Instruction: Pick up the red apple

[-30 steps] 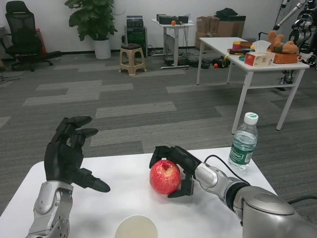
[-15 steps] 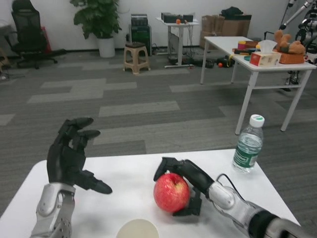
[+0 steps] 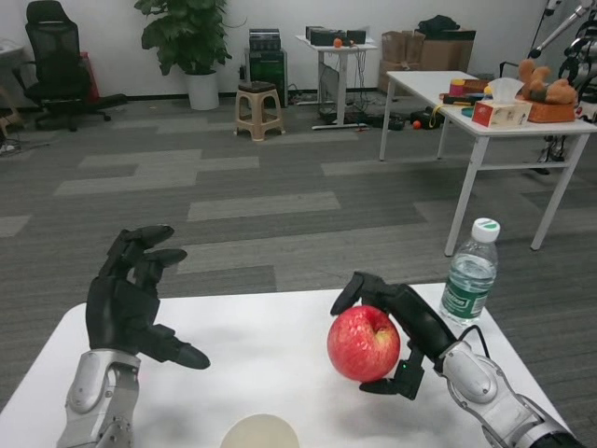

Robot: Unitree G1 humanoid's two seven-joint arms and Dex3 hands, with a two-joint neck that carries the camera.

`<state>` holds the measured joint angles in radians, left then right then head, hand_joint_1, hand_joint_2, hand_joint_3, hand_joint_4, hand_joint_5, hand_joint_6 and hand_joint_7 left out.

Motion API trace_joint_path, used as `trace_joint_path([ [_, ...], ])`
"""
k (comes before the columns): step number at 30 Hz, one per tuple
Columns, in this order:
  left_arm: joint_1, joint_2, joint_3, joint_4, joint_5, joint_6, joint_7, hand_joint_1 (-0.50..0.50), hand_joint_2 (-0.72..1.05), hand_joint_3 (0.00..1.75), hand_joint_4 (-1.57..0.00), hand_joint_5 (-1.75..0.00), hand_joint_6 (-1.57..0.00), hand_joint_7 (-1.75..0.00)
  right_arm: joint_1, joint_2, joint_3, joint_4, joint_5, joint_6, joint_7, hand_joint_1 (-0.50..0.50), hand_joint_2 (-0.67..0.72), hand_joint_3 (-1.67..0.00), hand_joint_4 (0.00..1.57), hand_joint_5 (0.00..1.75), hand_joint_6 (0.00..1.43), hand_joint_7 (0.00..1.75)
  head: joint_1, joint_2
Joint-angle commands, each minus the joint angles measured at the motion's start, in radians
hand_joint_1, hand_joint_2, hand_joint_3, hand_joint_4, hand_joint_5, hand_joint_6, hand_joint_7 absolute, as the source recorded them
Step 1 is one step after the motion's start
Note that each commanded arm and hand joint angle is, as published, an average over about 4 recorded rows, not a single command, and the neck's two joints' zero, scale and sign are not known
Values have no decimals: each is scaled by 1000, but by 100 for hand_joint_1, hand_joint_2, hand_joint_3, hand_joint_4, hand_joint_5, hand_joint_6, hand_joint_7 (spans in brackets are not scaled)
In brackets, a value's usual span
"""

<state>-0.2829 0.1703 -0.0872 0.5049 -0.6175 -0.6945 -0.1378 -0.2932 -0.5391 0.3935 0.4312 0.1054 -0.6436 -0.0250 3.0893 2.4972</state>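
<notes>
Right hand (image 3: pixel 403 327), black, on a silver forearm entering from the lower right, clamped on the red apple (image 3: pixel 364 343): fingers (image 3: pixel 359 285) arch over the top of the fruit, the thumb presses it from beneath, and the palm backs its right side. The apple sits in this grasp over the white table (image 3: pixel 270 327); whether its underside touches the tabletop cannot be told. Its stem dimple faces up and toward the camera.

Just right of the right hand, near the table's far right edge, stands a clear plastic water bottle (image 3: pixel 469 273), upright, with a white cap and a green label, apart from the hand.

Below and left of the apple, at the bottom margin, the pale rim of a paper cup (image 3: pixel 260 431) shows only in part.

Well left of the right hand, the left hand (image 3: pixel 131 303) is raised above the table's left part, palm turned inward, fingers spread and upward, thumb pointing toward the apple; it holds nothing.

Beyond the hands, across grey carpet: a second white table (image 3: pixel 485 126) to the far right bearing a tissue box (image 3: pixel 500 110) and a soft toy (image 3: pixel 543 89); a beige stool (image 3: pixel 256 108), a potted plant (image 3: pixel 190 42) and a black office chair (image 3: pixel 56 61) along the back wall
</notes>
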Motion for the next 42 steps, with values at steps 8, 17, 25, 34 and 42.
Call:
trace_joint_path([
  [8,1,8,-14,2,-5,-2,-11,-48,-37,9,0,-154,-42,-105,-47,13,-110,-57,-20,7,6,-25,-48,-151,88,165,111,168,-33,76],
  [17,21,8,-57,3,-28,-2,-21,-48,-37,9,0,-154,-43,-105,-83,72,-126,-39,-20,7,7,-25,-48,-151,88,165,111,168,-46,138],
  [25,22,9,-85,6,-41,-2,-24,-48,-37,9,0,-154,-43,-105,-120,87,-150,-7,-19,4,5,-25,-48,-151,91,165,111,168,-73,135],
  [34,22,11,-91,8,-46,-2,-25,-48,-37,4,0,-154,-42,-105,-153,106,-162,54,-16,-1,0,-25,-48,-151,94,165,111,166,-81,123],
  [42,18,10,-93,14,-46,-2,-25,-48,-37,4,0,-154,-42,-105,-172,112,-174,88,-16,-4,-10,-25,-48,-151,94,165,111,168,-66,89],
])
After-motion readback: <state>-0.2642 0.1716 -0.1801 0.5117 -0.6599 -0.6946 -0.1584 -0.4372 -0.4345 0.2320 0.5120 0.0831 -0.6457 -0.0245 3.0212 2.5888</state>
